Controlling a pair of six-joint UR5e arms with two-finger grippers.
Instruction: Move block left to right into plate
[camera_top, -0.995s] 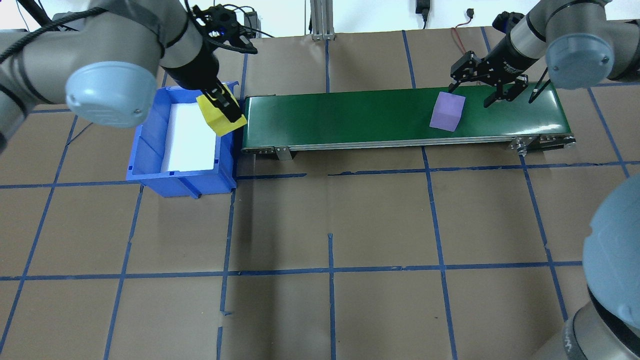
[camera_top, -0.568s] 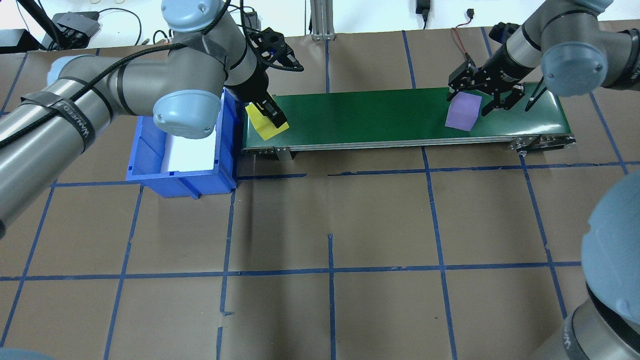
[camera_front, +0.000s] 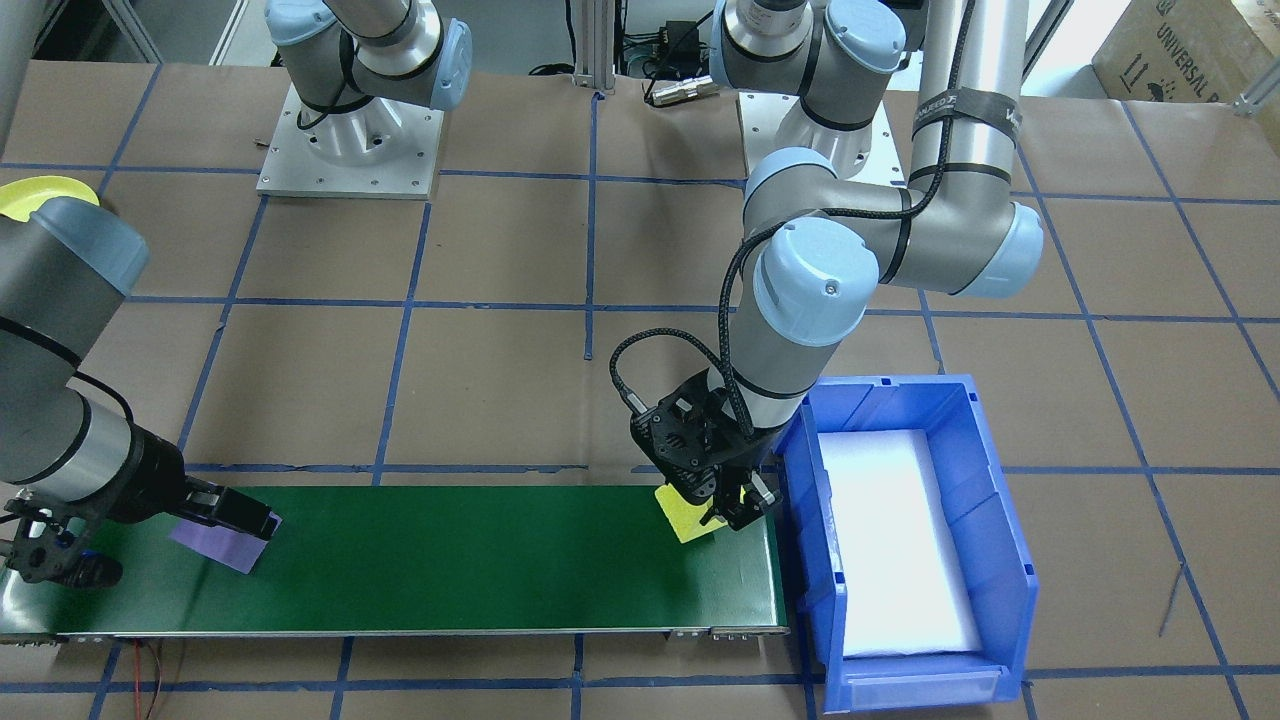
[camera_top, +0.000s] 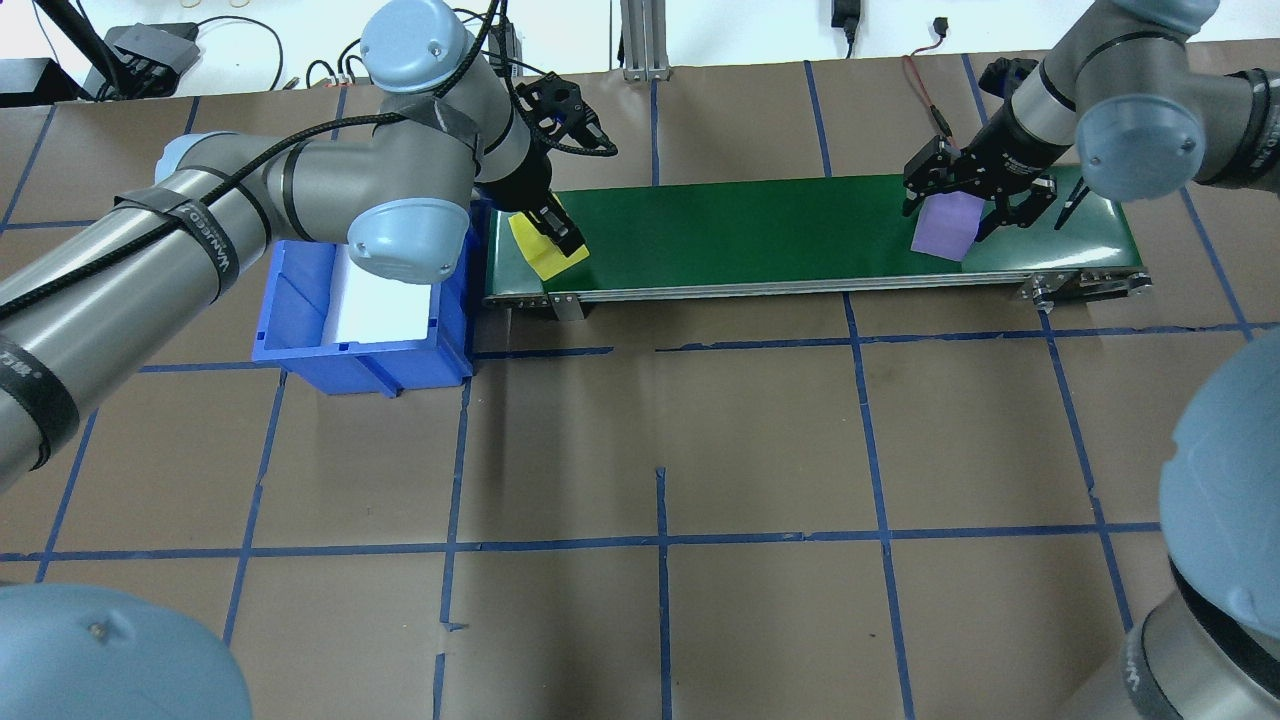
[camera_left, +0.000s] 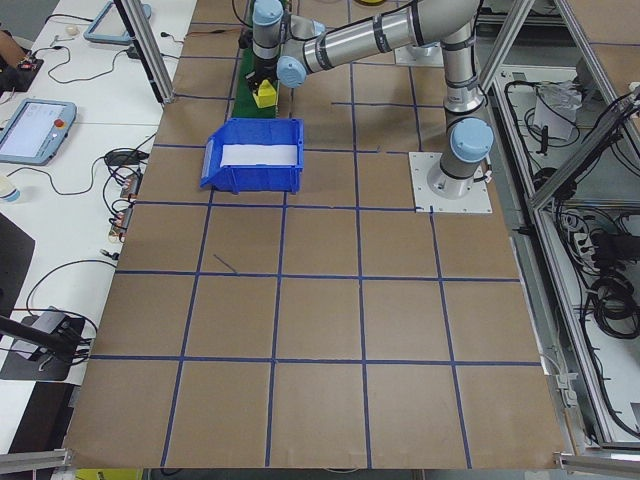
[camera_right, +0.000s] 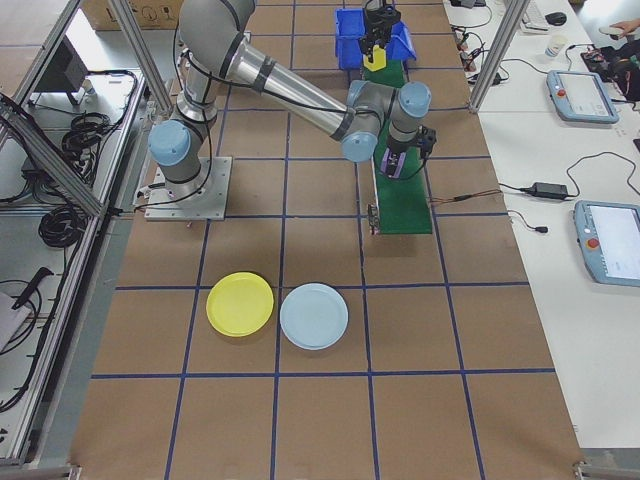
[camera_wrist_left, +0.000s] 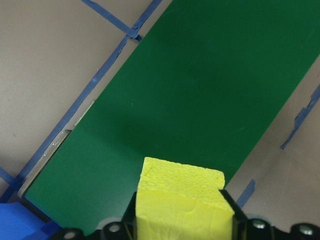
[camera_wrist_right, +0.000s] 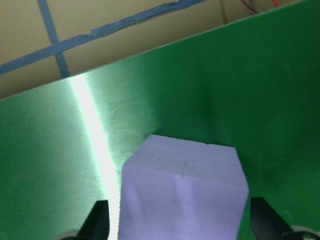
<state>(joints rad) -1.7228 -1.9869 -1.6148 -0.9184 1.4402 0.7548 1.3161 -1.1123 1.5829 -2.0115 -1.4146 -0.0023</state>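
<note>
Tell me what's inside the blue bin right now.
The blue bin holds only a white foam liner; no blocks show on it. Anything beneath the liner is hidden.

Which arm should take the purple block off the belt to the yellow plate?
Right. Its tool already straddles the purple block, and the yellow plate lies on its side. The left tool holds the yellow block.

The brown table (camera_right: 320, 400) carries a green conveyor (camera_top: 760, 235), blue bin (camera_top: 300, 340), yellow plate (camera_right: 240, 304) and pale-blue plate (camera_right: 314, 316).
</note>
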